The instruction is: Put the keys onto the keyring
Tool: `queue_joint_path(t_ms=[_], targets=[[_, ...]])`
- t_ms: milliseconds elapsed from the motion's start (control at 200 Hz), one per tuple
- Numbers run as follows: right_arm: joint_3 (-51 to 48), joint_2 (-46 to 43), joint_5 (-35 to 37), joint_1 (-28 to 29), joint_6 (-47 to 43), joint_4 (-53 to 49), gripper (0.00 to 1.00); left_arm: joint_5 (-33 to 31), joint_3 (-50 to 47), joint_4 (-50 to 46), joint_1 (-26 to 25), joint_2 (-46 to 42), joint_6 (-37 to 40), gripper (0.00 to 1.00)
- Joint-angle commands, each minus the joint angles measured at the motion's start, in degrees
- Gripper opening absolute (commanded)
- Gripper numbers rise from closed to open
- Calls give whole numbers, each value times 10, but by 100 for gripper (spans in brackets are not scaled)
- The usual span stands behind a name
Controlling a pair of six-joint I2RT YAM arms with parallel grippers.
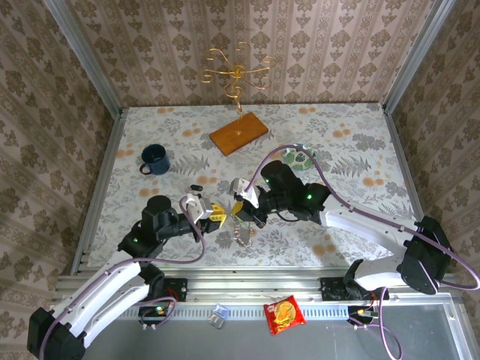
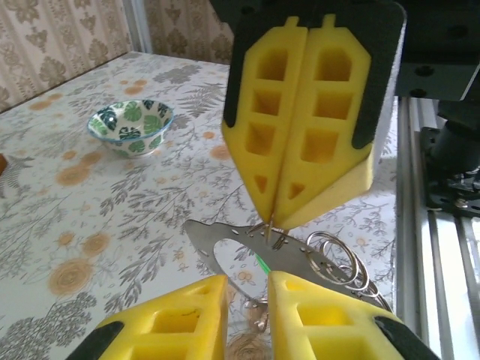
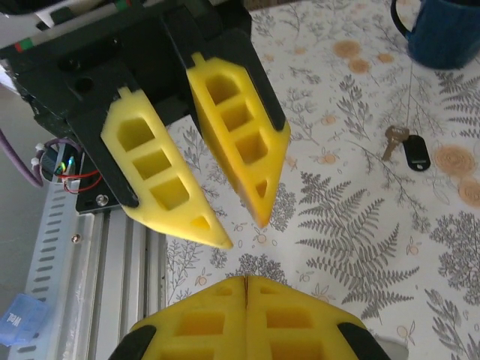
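Three walls (image 1: 300,45) papered in a beige-and-brown damask pattern were seen across the top and down both sides of the overhead view. Bare aluminium posts (image 1: 81,56) were set in the corners at upper left and upper right. The tabletop (image 1: 352,150) was covered with a pale print of grey ferns and orange blooms. A slotted aluminium rail (image 1: 255,286) was fitted along its lower edge, and a grey shelf (image 1: 427,334) was seen below that. The scene was evenly and softly lit.

The silver metal keyring (image 2: 196,231) hanging from the pinched right gripper (image 1: 241,201) blocks the narrow gap to the open-jawed left gripper (image 1: 214,212). Bare flower-patterned tabletop (image 1: 187,139) lies free between the dark blue mug (image 1: 154,159) and the brown wooden stand base (image 1: 238,135).
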Motion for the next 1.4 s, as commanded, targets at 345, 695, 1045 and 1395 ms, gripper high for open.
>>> queue_joint_path(t_ms=[345, 695, 1045, 1395], targets=[[-4, -11, -55, 0, -42, 44, 0, 72, -11, 78, -15, 35, -5, 24], [-8, -4, -75, 6, -26, 67, 0, 70, -13, 89, -19, 42, -8, 14], [-6, -4, -52, 3, -52, 18, 9, 50, -23, 112, -19, 27, -3, 0], [-47, -83, 60, -20, -205, -47, 36, -18, -10, 61, -40, 14, 63, 0]])
